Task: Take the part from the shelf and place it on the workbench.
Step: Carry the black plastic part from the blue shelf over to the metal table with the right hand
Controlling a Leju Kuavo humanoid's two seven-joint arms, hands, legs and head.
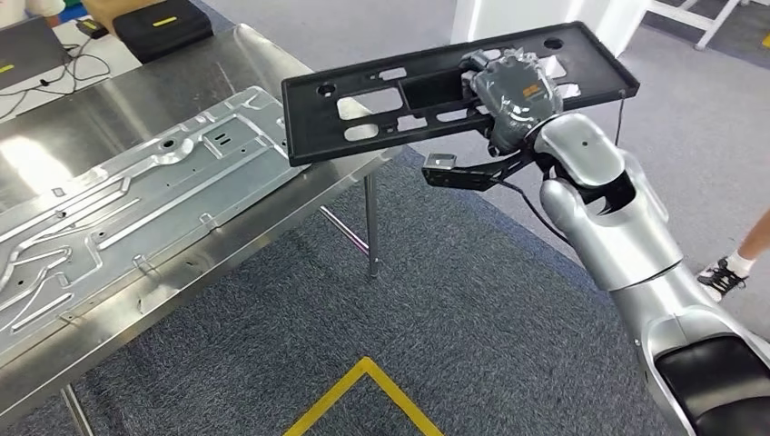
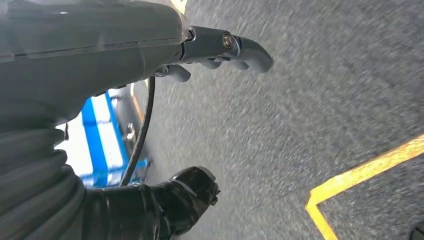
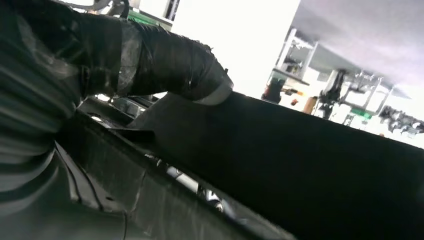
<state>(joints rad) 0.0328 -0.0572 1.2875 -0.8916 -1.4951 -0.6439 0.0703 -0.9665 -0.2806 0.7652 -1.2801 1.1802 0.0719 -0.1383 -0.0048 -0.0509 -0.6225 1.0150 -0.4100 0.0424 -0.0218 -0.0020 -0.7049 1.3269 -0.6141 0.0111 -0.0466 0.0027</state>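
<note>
Part point(image 1: 381, 109) gripped by right hand point(image 1: 513, 91) fingers point(image 1: 486, 65), above workbench point(image 1: 136, 100) edge.

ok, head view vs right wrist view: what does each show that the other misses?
Head view alone: the steel workbench, the stamped silver panel lying on it, the yellow floor marking, a person's shoe, and the whole outline of the black part, one end over the bench corner.
Right wrist view alone: distant racks and equipment past the part's edge.
Both: the right hand gripping the black part, seen close up in the wrist view.
</note>
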